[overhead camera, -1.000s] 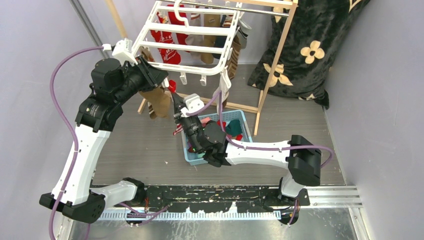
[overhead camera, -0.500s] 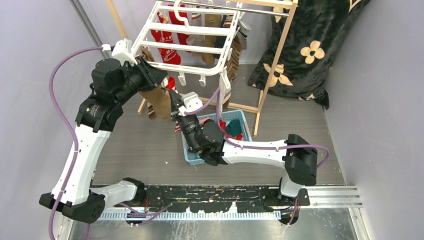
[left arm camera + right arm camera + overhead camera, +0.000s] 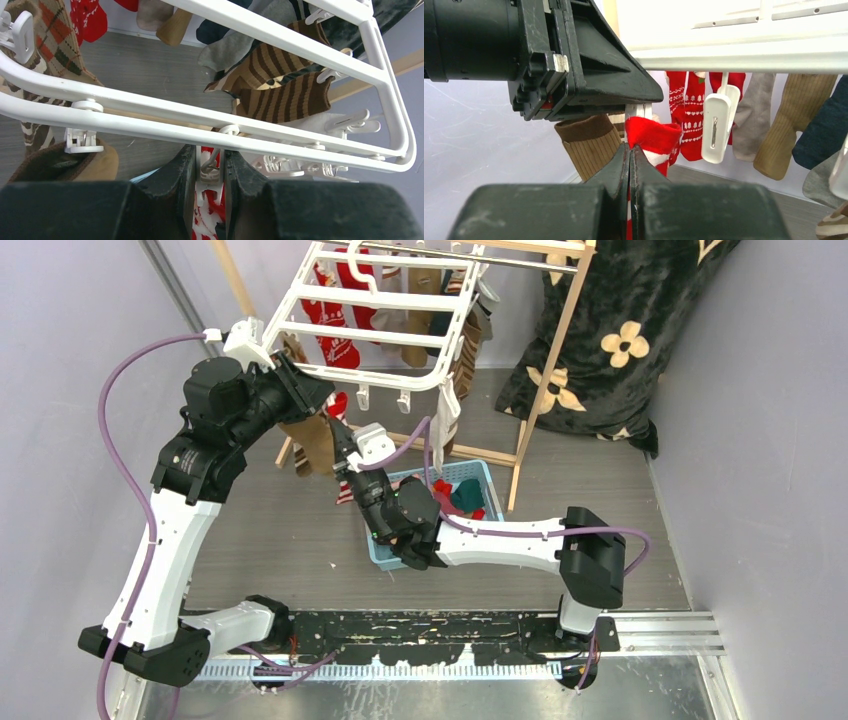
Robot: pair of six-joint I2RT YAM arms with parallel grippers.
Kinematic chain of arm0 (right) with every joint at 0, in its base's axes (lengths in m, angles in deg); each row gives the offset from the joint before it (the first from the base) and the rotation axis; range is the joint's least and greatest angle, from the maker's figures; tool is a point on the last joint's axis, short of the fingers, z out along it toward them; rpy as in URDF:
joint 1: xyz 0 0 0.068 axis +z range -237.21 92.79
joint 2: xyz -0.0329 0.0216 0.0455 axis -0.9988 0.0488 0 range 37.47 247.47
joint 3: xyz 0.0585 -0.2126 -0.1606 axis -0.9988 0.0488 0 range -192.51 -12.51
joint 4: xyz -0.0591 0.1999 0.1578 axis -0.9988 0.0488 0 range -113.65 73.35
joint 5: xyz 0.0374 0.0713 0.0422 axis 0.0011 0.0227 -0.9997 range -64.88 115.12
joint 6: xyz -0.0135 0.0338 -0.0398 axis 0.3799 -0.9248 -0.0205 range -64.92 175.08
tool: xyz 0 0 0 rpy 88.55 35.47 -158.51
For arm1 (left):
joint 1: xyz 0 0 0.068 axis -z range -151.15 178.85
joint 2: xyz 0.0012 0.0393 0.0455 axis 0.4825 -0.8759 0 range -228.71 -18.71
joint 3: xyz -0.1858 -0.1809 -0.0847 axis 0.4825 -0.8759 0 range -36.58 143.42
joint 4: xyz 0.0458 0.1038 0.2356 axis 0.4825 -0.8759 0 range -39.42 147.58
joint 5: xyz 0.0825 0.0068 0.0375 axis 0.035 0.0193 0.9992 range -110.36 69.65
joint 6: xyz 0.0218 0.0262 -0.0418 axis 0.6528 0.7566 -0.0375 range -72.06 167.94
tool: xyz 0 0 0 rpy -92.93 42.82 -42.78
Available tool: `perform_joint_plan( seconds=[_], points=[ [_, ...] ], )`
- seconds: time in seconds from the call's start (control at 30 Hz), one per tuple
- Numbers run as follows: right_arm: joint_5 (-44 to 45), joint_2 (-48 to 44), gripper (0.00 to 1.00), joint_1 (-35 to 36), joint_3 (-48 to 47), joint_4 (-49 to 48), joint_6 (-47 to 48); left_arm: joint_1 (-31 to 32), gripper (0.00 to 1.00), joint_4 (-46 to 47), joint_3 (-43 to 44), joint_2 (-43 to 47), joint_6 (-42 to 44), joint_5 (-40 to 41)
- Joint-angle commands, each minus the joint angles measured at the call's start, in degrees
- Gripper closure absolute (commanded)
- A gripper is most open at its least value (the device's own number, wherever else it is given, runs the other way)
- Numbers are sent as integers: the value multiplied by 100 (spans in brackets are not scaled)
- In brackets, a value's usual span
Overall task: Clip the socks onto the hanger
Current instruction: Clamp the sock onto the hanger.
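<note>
The white slatted hanger (image 3: 375, 315) hangs at the back with several socks clipped under it. My left gripper (image 3: 210, 167) is shut on a white peg (image 3: 210, 172) under the hanger's front rail (image 3: 150, 127), squeezing it. My right gripper (image 3: 630, 150) is shut on a red-white sock (image 3: 654, 137) and holds its red cuff up to that peg, right under the left gripper. In the top view the sock (image 3: 338, 403) shows between my left gripper (image 3: 318, 392) and my right gripper (image 3: 338, 430). A free peg (image 3: 719, 122) hangs to the right.
A light blue basket (image 3: 482, 475) with more socks sits under the right arm. A light wooden pole frame (image 3: 545, 370) carries the hanger. A black furry cloth with cream flowers (image 3: 620, 330) hangs at the back right. Brown and striped socks (image 3: 280, 85) hang close by.
My right gripper has moved up and to the left with the red-white sock, bringing the cuff to the peg held by my left gripper. The left arm has stayed in place.
</note>
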Motion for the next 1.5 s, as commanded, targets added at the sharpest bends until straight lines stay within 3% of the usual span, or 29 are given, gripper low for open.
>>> perform_joint_plan(
  seconds=[0.0, 0.43, 0.5, 0.6, 0.7, 0.73, 0.97, 1.07, 1.27, 1.47],
  points=[
    [-120, -84, 99, 14, -358, -465, 206, 7, 100, -298, 95, 92, -20, 137],
    [-121, -53, 99, -219, -247, -446, 137, 10, 99, -262, 95, 101, 3, 175],
    [-182, -122, 99, -225, -204, -442, 95, 7, 90, -273, 95, 110, 2, 204],
    [-283, -177, 99, -226, -162, -324, -28, 8, 59, -297, 80, 141, 11, 247],
    [-384, -206, 99, -226, -119, -194, -225, 8, 54, -294, 7, 218, 35, 307],
    [-405, -211, 96, -228, -99, -161, -301, 8, 54, -283, -11, 241, 56, 313],
    [-455, -628, 48, -231, 292, 142, -623, 8, 55, -236, -52, 311, 215, 436],
    [-687, -1136, 37, -270, 647, 601, -859, 8, 52, -186, -104, 355, 287, 533],
    [-1128, -2210, 35, -680, 1279, 1632, -1616, 10, 44, -108, -211, 464, 369, 455],
    [-1581, -2445, 36, -1172, 1365, 1859, -2058, 3, 35, -117, -176, 513, 490, 4]
  ],
)
